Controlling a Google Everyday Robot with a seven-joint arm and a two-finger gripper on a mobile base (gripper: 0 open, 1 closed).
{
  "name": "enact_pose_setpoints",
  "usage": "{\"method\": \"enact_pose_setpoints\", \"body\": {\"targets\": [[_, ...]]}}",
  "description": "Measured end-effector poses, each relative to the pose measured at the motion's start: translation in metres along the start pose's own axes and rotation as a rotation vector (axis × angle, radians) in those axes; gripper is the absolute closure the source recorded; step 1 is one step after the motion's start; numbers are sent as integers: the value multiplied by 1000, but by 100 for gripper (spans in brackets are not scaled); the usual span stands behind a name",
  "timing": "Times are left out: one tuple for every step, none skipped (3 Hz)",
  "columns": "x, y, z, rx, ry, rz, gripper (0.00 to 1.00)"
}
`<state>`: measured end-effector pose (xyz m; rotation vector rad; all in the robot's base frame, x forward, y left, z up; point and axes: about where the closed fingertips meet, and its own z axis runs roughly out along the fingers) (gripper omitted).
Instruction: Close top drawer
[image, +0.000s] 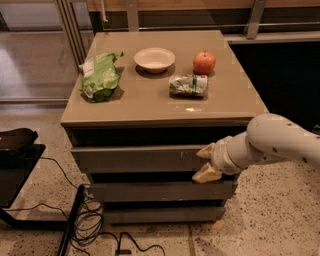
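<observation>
Against top drawer (135, 159), end effector (198, 164), fingers apart

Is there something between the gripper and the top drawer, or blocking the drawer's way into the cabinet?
Nothing visible does. The gripper sits open at the right end of the top drawer, at its front. No object sticks out over the drawer, though its inside is dark.

Speckled terrazzo floor (280, 220). Tan-topped cabinet (150, 100) mid-room, black cables (95, 220) coiled by its left foot. Metal railing (70, 30) behind. Dim warm light. The gripper (206, 162) sits at the cabinet's front right.
</observation>
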<state>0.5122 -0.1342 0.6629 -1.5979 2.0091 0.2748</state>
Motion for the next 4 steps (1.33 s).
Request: {"method": "enact_pose_setpoints", "body": {"targets": [[-5,-32,-16,58,-10,2,39],[-6,-31,-15,57,-10,1,16],[-6,-31,-15,57,-10,1,0],[-6,-31,-15,57,-10,1,0]]}}
